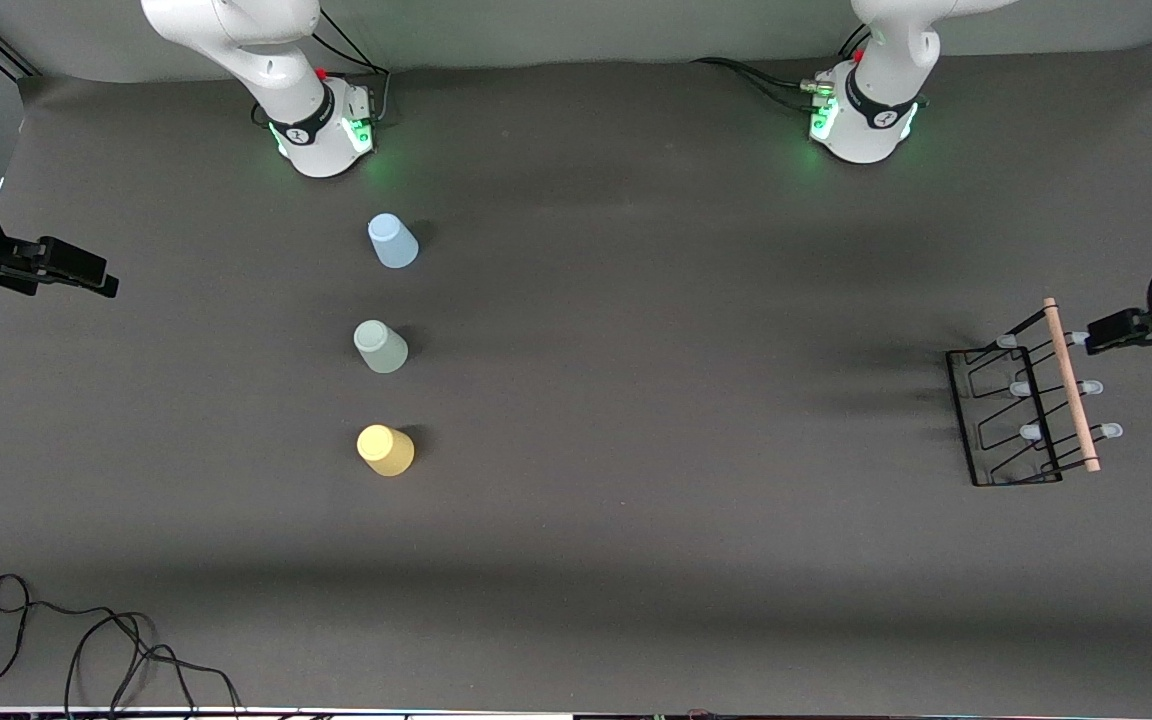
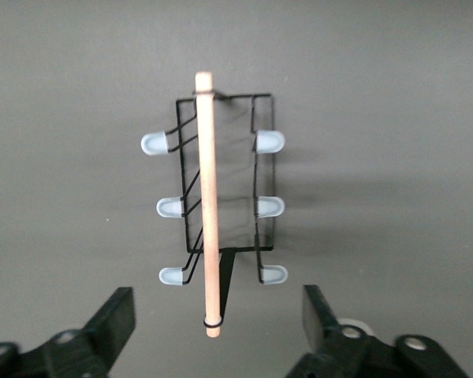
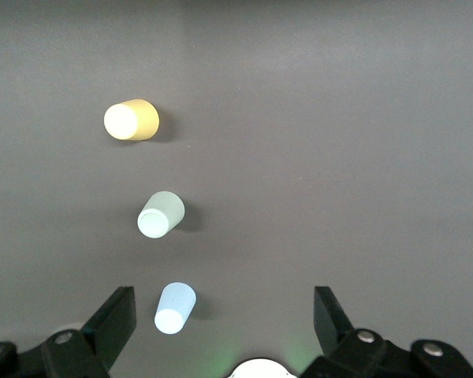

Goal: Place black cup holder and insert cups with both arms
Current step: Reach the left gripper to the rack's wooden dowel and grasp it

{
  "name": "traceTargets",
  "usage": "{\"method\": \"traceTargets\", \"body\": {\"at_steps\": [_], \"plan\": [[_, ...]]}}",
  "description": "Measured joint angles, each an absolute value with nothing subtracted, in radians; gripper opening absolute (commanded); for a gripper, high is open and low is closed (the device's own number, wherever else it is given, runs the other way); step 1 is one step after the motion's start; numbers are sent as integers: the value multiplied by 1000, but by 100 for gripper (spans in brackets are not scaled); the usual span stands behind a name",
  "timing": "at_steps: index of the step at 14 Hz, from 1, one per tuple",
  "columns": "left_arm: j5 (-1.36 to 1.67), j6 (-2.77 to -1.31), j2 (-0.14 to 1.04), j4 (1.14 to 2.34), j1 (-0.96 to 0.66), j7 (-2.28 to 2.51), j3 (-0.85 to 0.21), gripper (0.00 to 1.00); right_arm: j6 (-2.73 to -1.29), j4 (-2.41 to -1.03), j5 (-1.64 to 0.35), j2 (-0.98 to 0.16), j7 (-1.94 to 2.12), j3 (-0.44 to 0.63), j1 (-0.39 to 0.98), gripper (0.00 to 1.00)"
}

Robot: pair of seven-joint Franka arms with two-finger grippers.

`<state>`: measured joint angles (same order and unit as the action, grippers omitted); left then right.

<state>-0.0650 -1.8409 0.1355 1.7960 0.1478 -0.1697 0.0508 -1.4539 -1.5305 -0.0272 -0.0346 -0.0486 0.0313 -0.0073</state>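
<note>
Toward the left arm's end of the table stands the black cup holder (image 1: 1021,410), light and springy, we judge; best gripped by its stiff wooden rod (image 2: 208,205). Left gripper (image 2: 217,331) gapes above it; right gripper (image 3: 221,331) gapes over the upturned cups (image 1: 383,346).

High front camera faces both arms across the surface (image 1: 636,560); each wrist camera looks straight down, sharing its end.
</note>
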Motion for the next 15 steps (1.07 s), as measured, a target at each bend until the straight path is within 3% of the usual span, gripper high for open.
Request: {"method": "traceTargets", "body": {"at_steps": [2,7,9,12,15], "plan": [[-67,-1905,156,1854,168,-170,51,82,-1454,-1530,-27,-35,-49,31,-7,100],[-68,-2085,222,1966,175,-170,50,61,-1454,-1530,-27,-35,-49,31,-7,100],[-69,-2119,246,1982,175,-170,50,44,-1454,-1530,-27,-35,-49,31,-7,100],[-70,-2169,254,2012,175,-170,50,1,-1454,-1530,-27,-35,-49,31,-7,100],[-72,-2173,254,2011,176,-174,48,0,-1454,-1530,-27,-35,-49,31,-7,100]]}}
